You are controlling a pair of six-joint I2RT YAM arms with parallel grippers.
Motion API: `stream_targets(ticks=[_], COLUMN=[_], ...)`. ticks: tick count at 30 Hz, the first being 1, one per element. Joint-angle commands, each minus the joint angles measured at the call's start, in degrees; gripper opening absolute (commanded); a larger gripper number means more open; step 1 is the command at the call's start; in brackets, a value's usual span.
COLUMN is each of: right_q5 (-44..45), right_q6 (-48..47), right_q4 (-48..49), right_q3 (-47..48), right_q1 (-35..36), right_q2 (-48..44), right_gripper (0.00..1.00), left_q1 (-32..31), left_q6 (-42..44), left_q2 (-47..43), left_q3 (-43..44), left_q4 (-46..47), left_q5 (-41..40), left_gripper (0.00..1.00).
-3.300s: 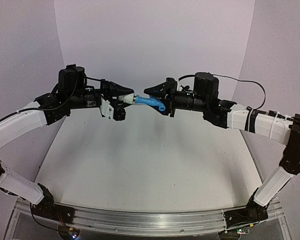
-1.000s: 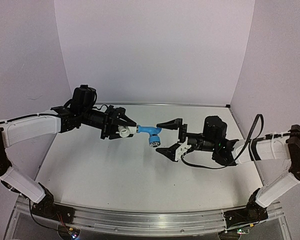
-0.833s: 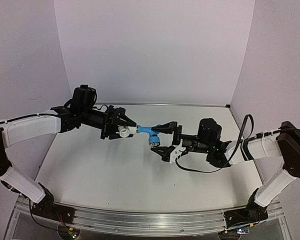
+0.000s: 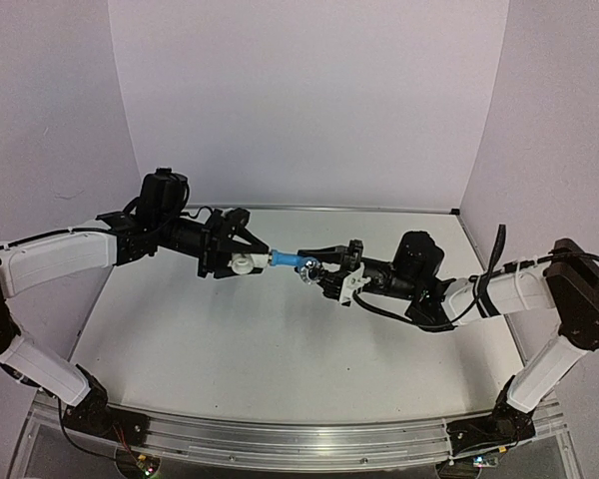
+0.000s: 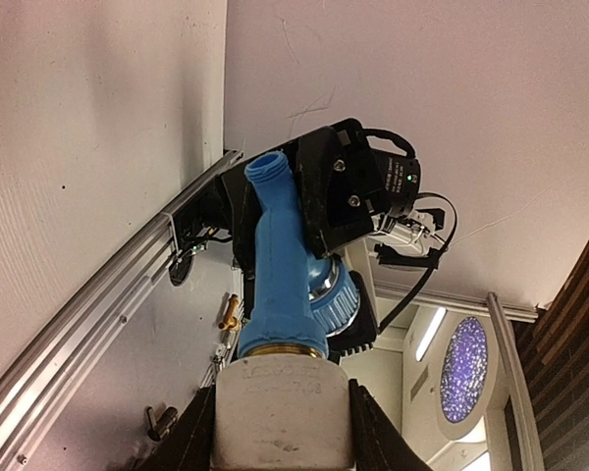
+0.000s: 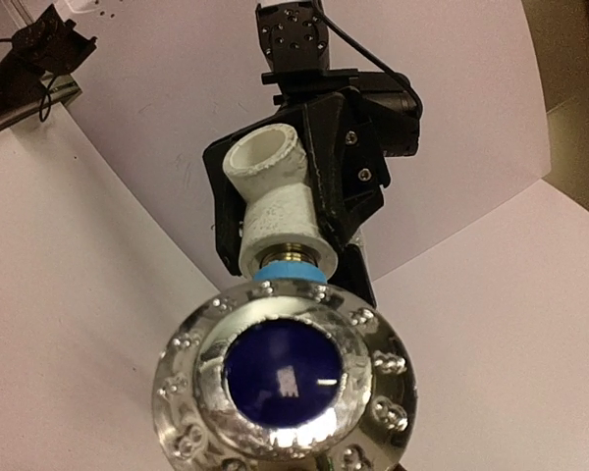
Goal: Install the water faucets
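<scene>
The light-blue water faucet is held in the air over the table, its brass thread seated in a white plastic fitting. My left gripper is shut on that fitting. In the left wrist view the fitting sits between my fingers with the faucet rising from it. My right gripper has its jaws close on either side of the faucet's knob end. The right wrist view shows the silvery knob head-on, with the fitting behind it.
The white table lies below both arms. An aluminium rail runs along its near edge. Pale walls close in the back and both sides.
My right gripper has moved down to the faucet's knob end, and its jaws have narrowed around it. My left arm holds the fitting lower than before.
</scene>
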Motion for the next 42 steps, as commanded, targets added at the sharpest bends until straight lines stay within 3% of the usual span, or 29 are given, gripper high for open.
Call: stream_targets(ticks=[1,7,17,23,27,33,42], right_q5=[-1.7,-4.0,-3.3,-4.1,-5.2,-6.4,-7.5], right_q6=[8.3,11.3,23.1,32.9,38.9,49.8,67.3], right_q4=[-4.2,-13.4,-23.3,-30.9,-34.6,-35.1,-35.2], right_q3=[3.6,5.9,10.7,15.1,17.7,20.3,26.2], right_q1=[1.3,1.7,1.7,1.7,1.7,1.8,1.9], right_q2=[-2.3,-4.4,-5.8,-6.2,-6.7,-6.5,-4.0], right_gripper=[0.00,0.00,0.00,0.00,0.00,0.00,0.00], left_q1=[-0.3,-0.2,-0.3,-0.3,-0.2,-0.2,-0.2], left_q6=[9.2,21.0,50.5,72.3,92.3,115.2,153.1], left_q2=[-0.1,1.9,1.2,0.2,-2.0,-1.6,-3.8], left_q3=[2.4,5.9,12.7,14.6,13.9,15.5,18.3], left_q4=[4.4,3.5,0.7,0.6,0.5,0.2,-8.8], left_q5=[-0.5,-0.7,-4.1,-2.5,-0.3,0.3,-3.6], left_gripper=[0.00,0.00,0.00,0.00,0.00,0.00,0.00])
